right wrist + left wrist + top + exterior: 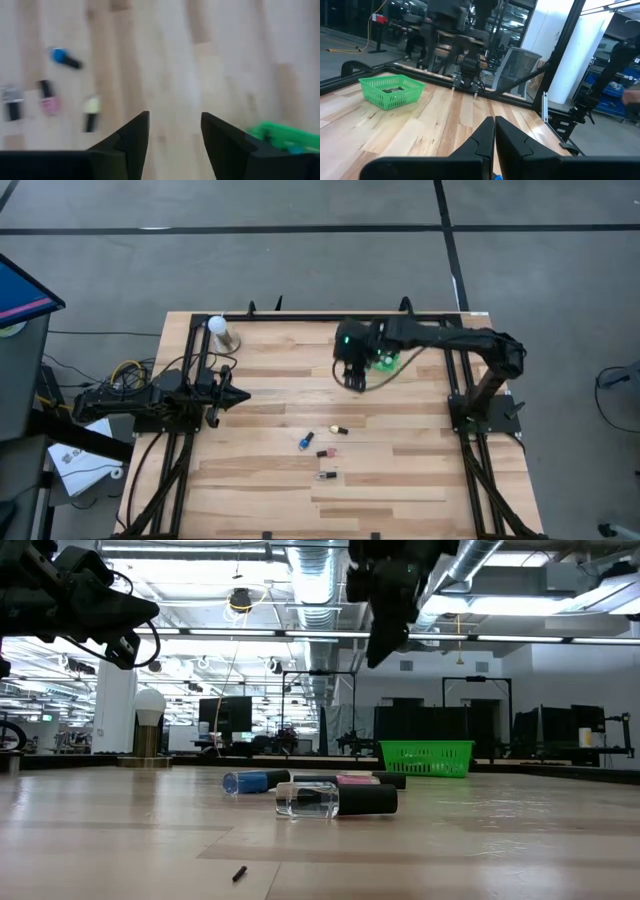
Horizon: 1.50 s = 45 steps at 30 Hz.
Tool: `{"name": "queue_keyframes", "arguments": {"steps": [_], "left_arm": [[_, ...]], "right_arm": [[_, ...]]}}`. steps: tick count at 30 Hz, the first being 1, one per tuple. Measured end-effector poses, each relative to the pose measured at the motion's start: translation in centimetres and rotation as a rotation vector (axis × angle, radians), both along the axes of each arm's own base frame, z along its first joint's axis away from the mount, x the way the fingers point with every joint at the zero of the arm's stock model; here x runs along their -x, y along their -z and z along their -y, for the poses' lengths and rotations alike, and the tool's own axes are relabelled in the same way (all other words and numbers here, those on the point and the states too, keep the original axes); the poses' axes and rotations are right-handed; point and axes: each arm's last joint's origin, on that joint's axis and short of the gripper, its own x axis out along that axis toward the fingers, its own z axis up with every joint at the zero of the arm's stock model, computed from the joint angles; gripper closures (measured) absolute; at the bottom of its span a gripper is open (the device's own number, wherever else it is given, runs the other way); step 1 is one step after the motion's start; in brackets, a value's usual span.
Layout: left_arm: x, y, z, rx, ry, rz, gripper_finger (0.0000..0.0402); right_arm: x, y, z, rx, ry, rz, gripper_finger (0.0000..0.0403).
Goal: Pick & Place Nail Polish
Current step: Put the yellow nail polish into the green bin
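Pale wooden planks make up my worktop [400,470], seen from straight above. My right jaws [352,372] hang over its far middle, just beside a green basket [388,361]. My left jaws [232,396] wait over the left side, pointing toward the centre. Four nail polish bottles lie near the front middle: a blue bottle [305,440], a pale yellowish bottle [337,429], a pink bottle [326,452] and a clear bottle [324,475]. All four are well apart from both my jaws. A white ball-topped stand [222,332] sits at the far left corner.

From worktop height, the clear bottle [335,801] lies on its side nearest the camera, dark cap to the right. Behind it lie the blue bottle [253,781] and the pink bottle [365,780]. The green basket [427,758] stands farther back. My right jaws [385,615] hang high above the bottles, touching nothing.

Through my left wrist, the fingers [487,137] are pressed together with nothing between them. The green basket [391,90] stands across the worktop.

Through my right wrist, the fingers [135,135] are part open and empty. Below them I see the blue bottle [64,57], the pink bottle [48,99], the yellowish bottle [91,112] and the clear bottle [12,102]. The basket's edge [282,137] shows at one side, with something blue inside; I cannot tell what.
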Motion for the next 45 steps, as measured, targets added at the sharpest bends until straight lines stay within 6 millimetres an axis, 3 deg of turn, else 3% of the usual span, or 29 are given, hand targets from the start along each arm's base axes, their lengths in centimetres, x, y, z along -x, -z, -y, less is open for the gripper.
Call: {"name": "queue_keyframes", "arguments": {"steps": [4,9,18,26,31,34,39,45], "left_arm": [[0.0,0.0,0.0,0.000,0.000,0.000,0.0393],[0.0,0.0,0.0,0.000,0.000,0.000,0.0393],[0.0,0.0,0.0,0.000,0.000,0.000,0.0393],[0.0,0.0,0.0,0.000,0.000,0.000,0.0393],[0.0,0.0,0.0,0.000,0.000,0.000,0.0393],[0.0,0.0,0.0,0.000,0.000,0.000,0.0393],[0.0,0.0,0.0,0.000,0.000,0.000,0.0393],[0.0,0.0,0.0,0.000,0.001,0.000,0.0393]], "right_arm": [[-1.0,0.6,-3.8,-0.039,-0.034,-0.018,0.0234],[-2.5,2.9,-7.5,-0.071,-0.053,-0.077,0.0232],[-4.6,9.2,-11.5,-0.082,-0.092,-0.251,0.0231],[-5.7,14.8,-12.3,-0.072,-0.106,-0.380,0.0230],[-5.9,16.4,-11.9,-0.081,-0.097,-0.425,0.0235],[-5.9,16.6,-11.8,-0.087,-0.095,-0.432,0.0265],[-5.9,16.7,-11.6,-0.094,-0.088,-0.439,0.0361],[-5.9,15.9,-11.3,-0.094,-0.104,-0.407,0.0361]]}}
